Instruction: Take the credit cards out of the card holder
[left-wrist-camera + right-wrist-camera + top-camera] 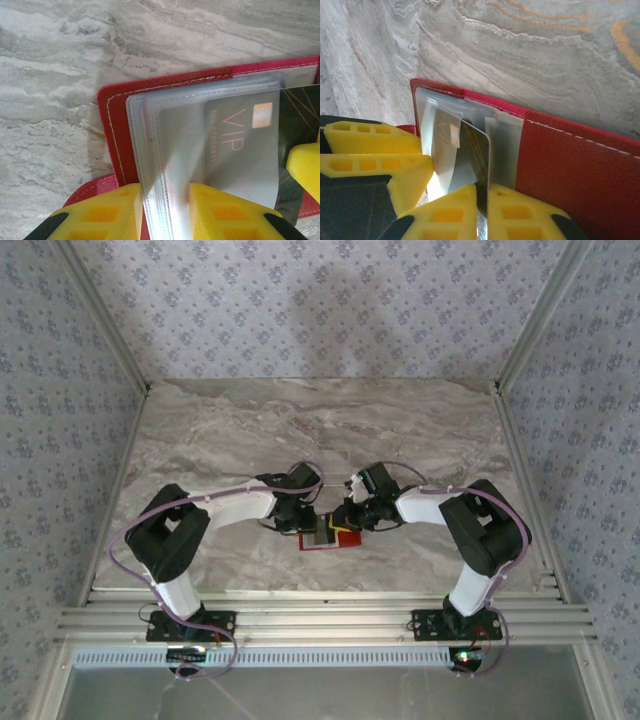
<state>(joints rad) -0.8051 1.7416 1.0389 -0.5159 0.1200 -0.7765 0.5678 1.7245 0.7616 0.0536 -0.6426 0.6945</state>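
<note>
you're mid-extraction: on the marble desk (400,430) the red card holder (112,135) lies open between the two sets of jaws, with one card partway out. the left jaws are clamped on the holder's clear pockets (165,150), which fan up between their yellow fingers (102,215) and pin the holder down. the right jaws are still part open around the edge of a credit card (470,150), grey and dark, marked "vip"; its near edge runs into the gap between those fingers (520,212).

inside the holder, the end of the card toward the right jaws is bare, and the end toward the left jaws lies under clear plastic. you can't tell whether the other pockets hold more cards.

next, i'd judge, you need to close the right jaws and make a straight pull with them away from the left, flat along the sleeve, while the left grip holds so the holder doesn't drag along.
</note>
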